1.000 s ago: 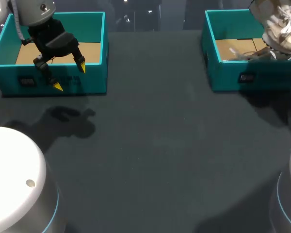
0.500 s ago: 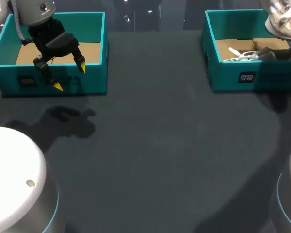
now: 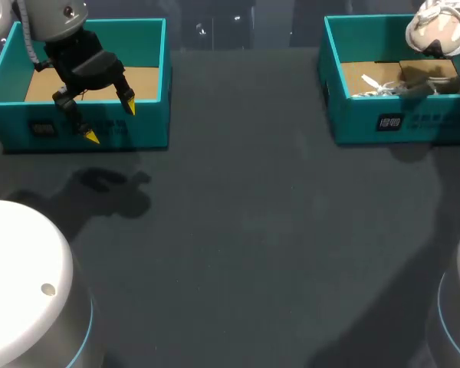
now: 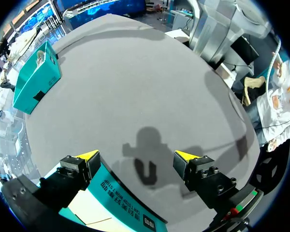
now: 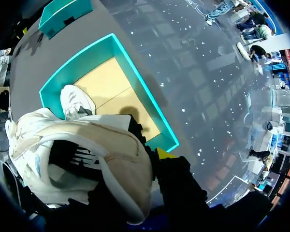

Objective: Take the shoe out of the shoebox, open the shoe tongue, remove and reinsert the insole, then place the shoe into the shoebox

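A white and beige shoe (image 3: 435, 31) hangs above the right teal shoebox (image 3: 368, 119), at the view's far right edge. Another shoe's white laces (image 3: 379, 86) lie on the box's cardboard floor. In the right wrist view the shoe (image 5: 87, 154) fills the space in front of the camera, opening up. My right gripper (image 5: 152, 155) is shut on its collar with one yellow tip outside and the other finger hidden. My left gripper (image 3: 110, 123) hovers open over the front wall of the left teal box (image 3: 149, 126), with nothing between its fingers (image 4: 87, 155).
The left teal box (image 4: 121, 198) lies right under the left gripper. The right shoebox (image 5: 150, 104) sits below the held shoe, close to the table's far edge. Dark grey table (image 3: 253, 230) spreads between the two boxes. My arms' white bases (image 3: 23, 284) stand at the near corners.
The right gripper has carried the shoe back from the head camera, so it looks smaller and higher. The left arm has not moved.
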`<act>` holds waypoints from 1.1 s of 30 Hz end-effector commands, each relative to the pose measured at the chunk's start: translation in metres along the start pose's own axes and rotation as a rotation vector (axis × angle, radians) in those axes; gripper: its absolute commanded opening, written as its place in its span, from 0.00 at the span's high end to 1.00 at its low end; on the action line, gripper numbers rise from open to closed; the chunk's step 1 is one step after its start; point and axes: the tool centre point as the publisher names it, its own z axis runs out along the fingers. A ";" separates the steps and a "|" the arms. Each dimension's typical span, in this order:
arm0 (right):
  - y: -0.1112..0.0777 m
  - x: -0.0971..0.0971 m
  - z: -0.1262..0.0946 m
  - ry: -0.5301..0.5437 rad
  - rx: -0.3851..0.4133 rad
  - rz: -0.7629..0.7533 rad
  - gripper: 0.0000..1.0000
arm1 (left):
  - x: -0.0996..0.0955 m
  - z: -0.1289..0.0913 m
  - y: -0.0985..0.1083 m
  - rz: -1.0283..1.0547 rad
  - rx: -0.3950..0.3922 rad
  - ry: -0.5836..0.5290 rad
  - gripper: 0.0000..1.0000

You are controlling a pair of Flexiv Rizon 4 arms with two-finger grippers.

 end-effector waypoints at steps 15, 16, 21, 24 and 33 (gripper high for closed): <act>-0.019 0.003 0.004 0.010 -0.021 0.371 1.00 | 0.001 0.000 0.000 0.001 -0.003 -0.001 0.00; -0.023 0.002 0.007 0.007 0.009 0.446 1.00 | 0.001 0.000 0.000 0.001 -0.003 -0.001 0.00; -0.042 0.008 0.015 0.026 -0.021 0.692 1.00 | 0.001 0.000 0.000 0.001 -0.003 -0.001 0.00; -0.046 0.013 0.018 0.018 -0.019 0.770 1.00 | 0.001 0.000 0.000 0.001 -0.003 -0.001 0.00; -0.049 0.019 0.020 -0.023 0.069 0.899 1.00 | 0.001 0.000 0.000 0.001 -0.003 -0.001 0.00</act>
